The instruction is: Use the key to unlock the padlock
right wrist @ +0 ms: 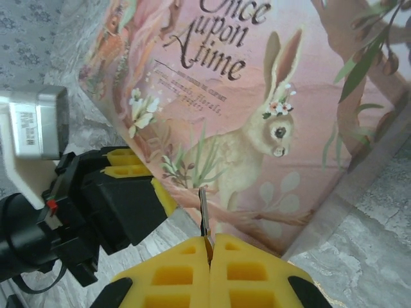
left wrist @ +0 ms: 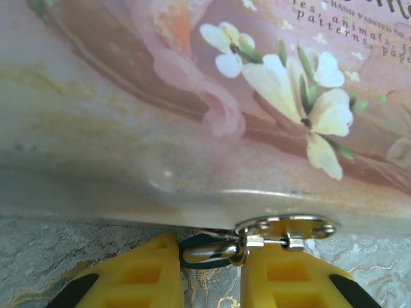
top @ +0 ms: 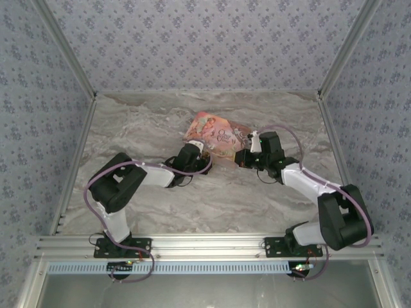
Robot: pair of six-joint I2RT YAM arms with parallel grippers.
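Where pink box (top: 217, 135) rests on table (top: 192, 205), right fingers (right wrist: 221, 256) pinching key (right wrist: 203, 205) upright

Left gripper (left wrist: 209, 250) narrowly parted (right gripper (right wrist: 209, 244) pressed shut), arms angled inward.

A shiny metal clip (left wrist: 286, 230) and a dark ring (left wrist: 190, 255) sit just below the pink box (left wrist: 128, 115). The left gripper (left wrist: 209, 260) has its yellow fingers (left wrist: 144, 276) a little apart, on either side of the ring.

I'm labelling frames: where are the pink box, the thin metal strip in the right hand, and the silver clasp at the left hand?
pink box (right wrist: 308, 96), right wrist view, lid beside the rabbit.
thin metal strip (right wrist: 203, 212), right wrist view, mid-length.
silver clasp (left wrist: 286, 230), left wrist view, its flat plate.
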